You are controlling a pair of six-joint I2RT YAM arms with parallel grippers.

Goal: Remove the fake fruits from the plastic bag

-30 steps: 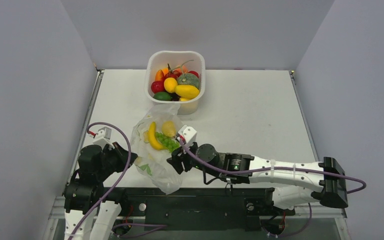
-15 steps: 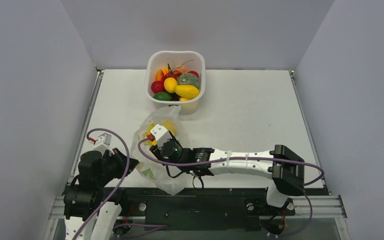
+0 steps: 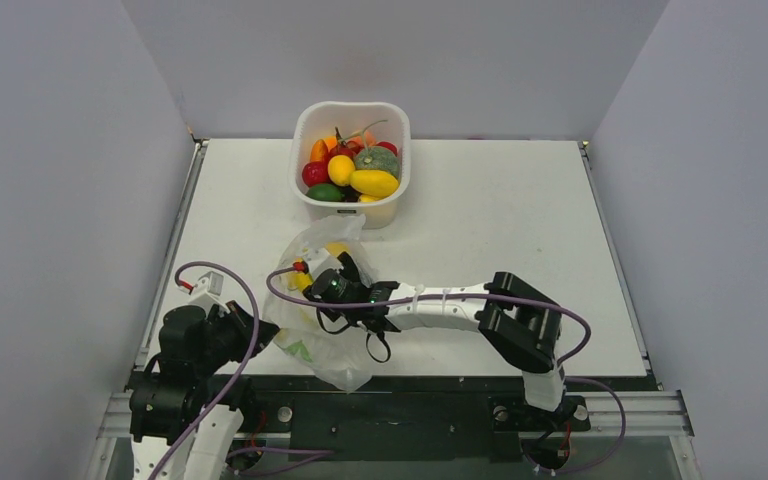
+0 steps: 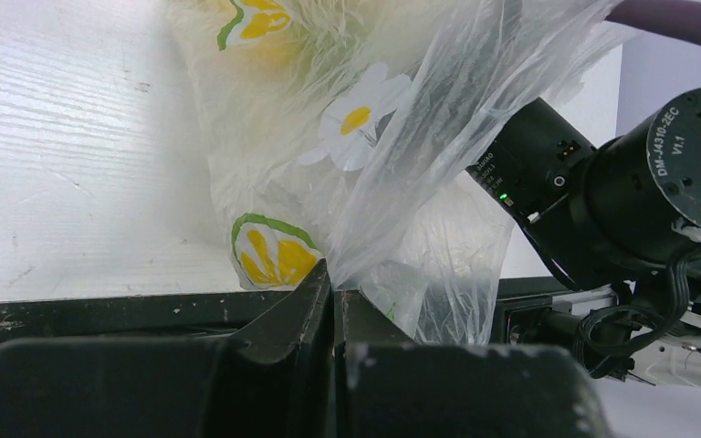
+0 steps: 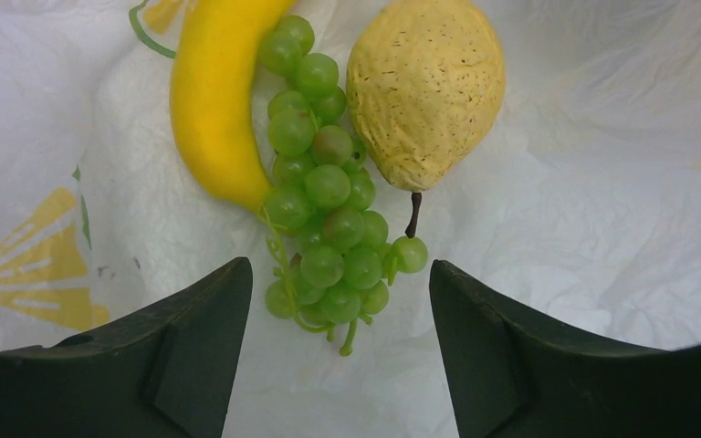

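Note:
The plastic bag [image 3: 307, 343] lies crinkled near the table's front left, printed with yellow and green shapes. My left gripper [image 4: 335, 290] is shut on a fold of the bag's edge [image 4: 365, 265]. In the top view it [image 3: 247, 326] sits at the bag's left side. My right gripper [image 5: 340, 274] is open inside the bag, its jaws either side of the low end of a green grape bunch [image 5: 329, 201], not touching it. A yellow banana [image 5: 212, 100] lies left of the grapes and a yellow pear-like fruit [image 5: 424, 91] right of them. In the top view the right wrist [image 3: 332, 286] covers these fruits.
A white square tub [image 3: 305, 125] with several mixed fruits stands at the back centre, just behind the bag. The right arm [image 3: 440, 298] stretches across the front of the table from its elbow [image 3: 520, 330]. Grey walls close in both sides.
My right arm has swung left and forward over the bag, and its wrist now hides the fruits in the top view. My left arm has barely moved and still grips the bag.

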